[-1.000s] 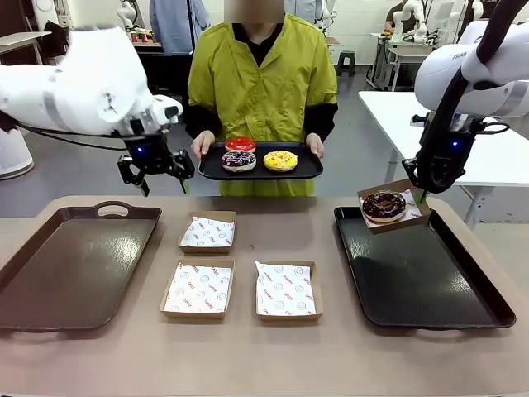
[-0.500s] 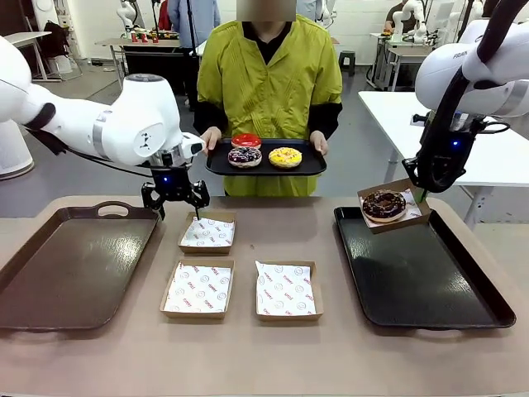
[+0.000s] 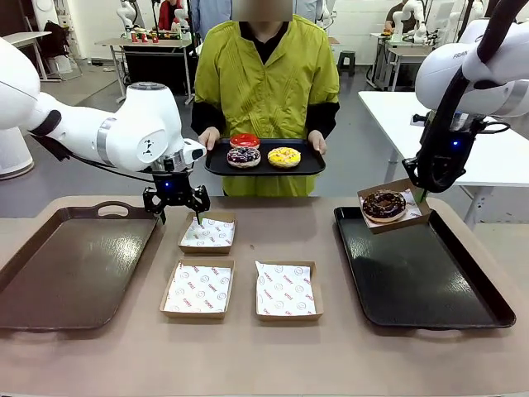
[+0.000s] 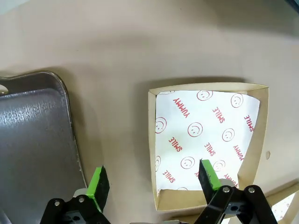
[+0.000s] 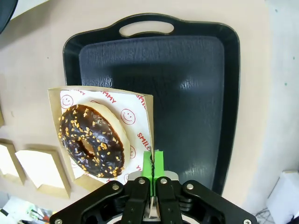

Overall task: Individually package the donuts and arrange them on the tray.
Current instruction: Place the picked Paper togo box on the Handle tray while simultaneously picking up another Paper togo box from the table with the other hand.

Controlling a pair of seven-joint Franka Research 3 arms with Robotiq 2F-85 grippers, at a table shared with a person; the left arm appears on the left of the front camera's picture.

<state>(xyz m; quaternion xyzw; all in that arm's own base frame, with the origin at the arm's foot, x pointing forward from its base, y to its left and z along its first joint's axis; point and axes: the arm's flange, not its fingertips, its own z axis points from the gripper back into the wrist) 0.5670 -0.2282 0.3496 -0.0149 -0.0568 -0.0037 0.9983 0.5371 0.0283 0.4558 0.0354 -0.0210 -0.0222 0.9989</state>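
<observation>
— Right claw (image 5: 153,161): what is it doing?
— It is pinched fully closed on 1 wall of a cardboard box (image 3: 411,215), which it holds tilted over the far left corner of the black tray (image 3: 421,285). A chocolate donut (image 3: 384,205) with sprinkles sits in that box on printed paper. I cannot tell whether the box touches the black tray.
— And the left claw (image 3: 176,215)?
— It is spread wide and grips nothing. It hangs well to the left of the black tray, just above the far box (image 3: 207,234), with 1 finger over that box's edge and the other over the table (image 3: 264,356).
— Are there other boxes?
— A second box (image 3: 197,289) and a third box (image 3: 285,291), lined with the same paper, lie left of the black tray and level with its middle.
— Where are the remaining donuts?
— There are 3, beyond the black tray's far left corner, on a small serving tray (image 3: 264,169). A person's hands (image 3: 207,137) hold it off the table. The red donut (image 3: 245,141) is at the back, with the drizzled donut (image 3: 243,157) and the yellow donut (image 3: 283,156) side by side in front.
— Anything farther left?
— A brown tray (image 3: 74,265) lies at the opposite end of the table from the black tray.
</observation>
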